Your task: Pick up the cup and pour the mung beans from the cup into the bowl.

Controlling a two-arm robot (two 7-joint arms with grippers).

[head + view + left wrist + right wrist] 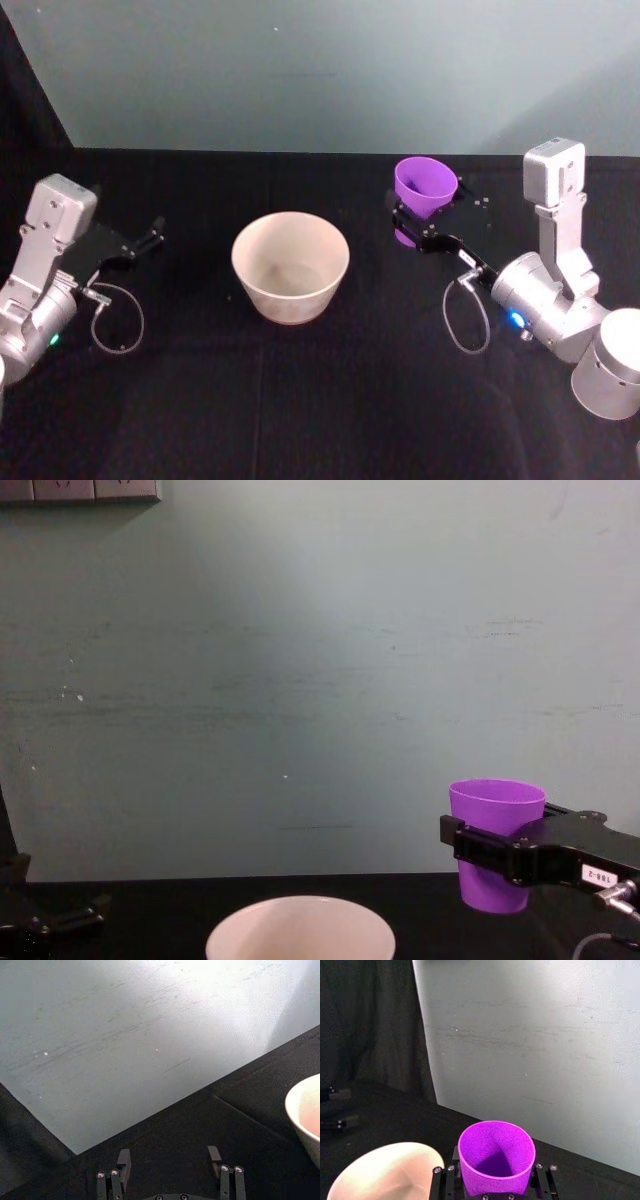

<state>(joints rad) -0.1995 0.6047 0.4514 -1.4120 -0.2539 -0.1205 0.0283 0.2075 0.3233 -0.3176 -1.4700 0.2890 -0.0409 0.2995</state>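
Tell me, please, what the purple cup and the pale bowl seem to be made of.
The cup, held by the right gripper, looks like plastic: even bright purple, thin wall, matte surface. The bowl looks like plastic or glazed ceramic, hard to tell: smooth, thin rim, pale pinkish-white.

The right gripper [495,1182] clasps the upright purple cup [496,1160] on both sides, with the pale bowl [385,1172] just beside it and a black table [395,1120] and grey wall [535,1050] behind.
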